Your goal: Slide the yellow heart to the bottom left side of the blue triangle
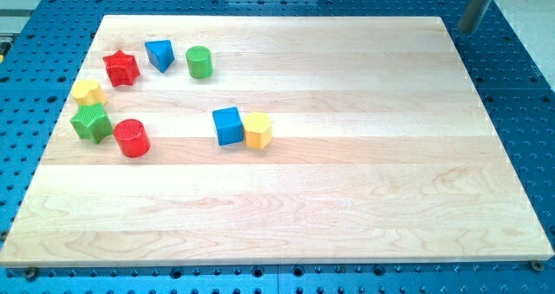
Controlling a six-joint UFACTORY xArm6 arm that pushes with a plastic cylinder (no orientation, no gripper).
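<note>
Pale wooden table [347, 199] lies on a blue perforated base [512, 60]. My tip [464, 31] shows at the view's top right, just off the table's corner; it is a plain rod end with no jaws, so nothing is open, shut or clamped. Every block sits well apart from my tip, far towards the view's left. The yellow heart [87, 92] is farthest, near the left edge, below and left of the red star [121, 68]. The blue triangle [159, 54] stands beside the star, with a green cylinder [199, 62] nearer my tip. A green star [91, 122], red cylinder [132, 138], blue cube [228, 126] and yellow hexagon [257, 130] lie lower.
</note>
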